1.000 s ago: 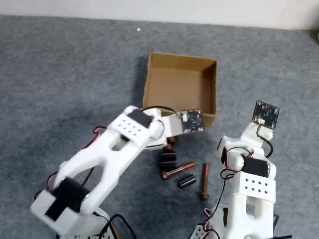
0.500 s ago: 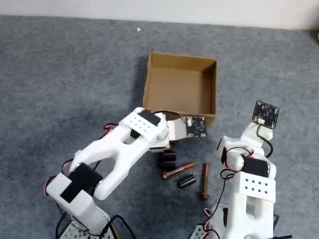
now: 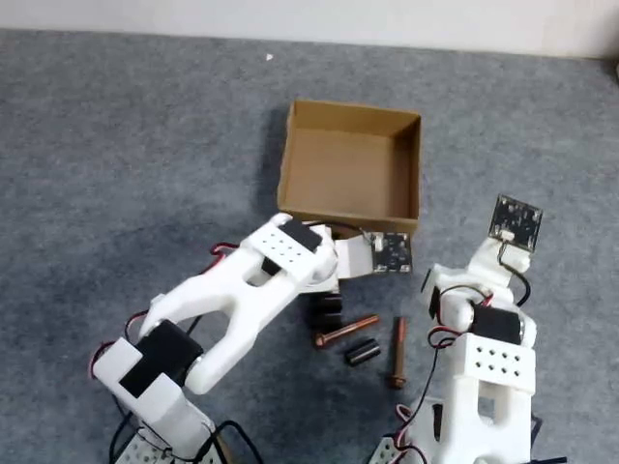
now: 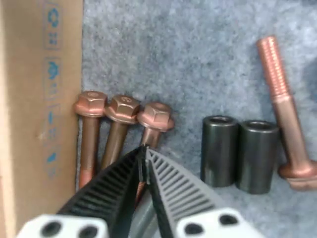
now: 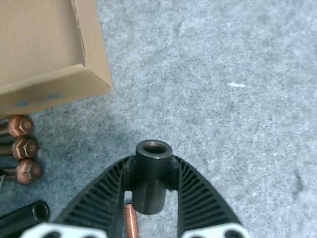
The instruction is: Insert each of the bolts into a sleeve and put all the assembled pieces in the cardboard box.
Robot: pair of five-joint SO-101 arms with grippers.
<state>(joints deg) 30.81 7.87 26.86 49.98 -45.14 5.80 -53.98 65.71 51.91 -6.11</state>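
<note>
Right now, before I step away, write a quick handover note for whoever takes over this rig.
Left gripper: shut, tips over one of the three bolts lying beside the cardboard box.
Right gripper: shut on a sleeve.
Loose on the carpet: two sleeves side by side, a third sleeve, two more bolts.
Done: no bolt seen in a sleeve; no piece in the box.
Left: fit every bolt, then box all pieces.
</note>
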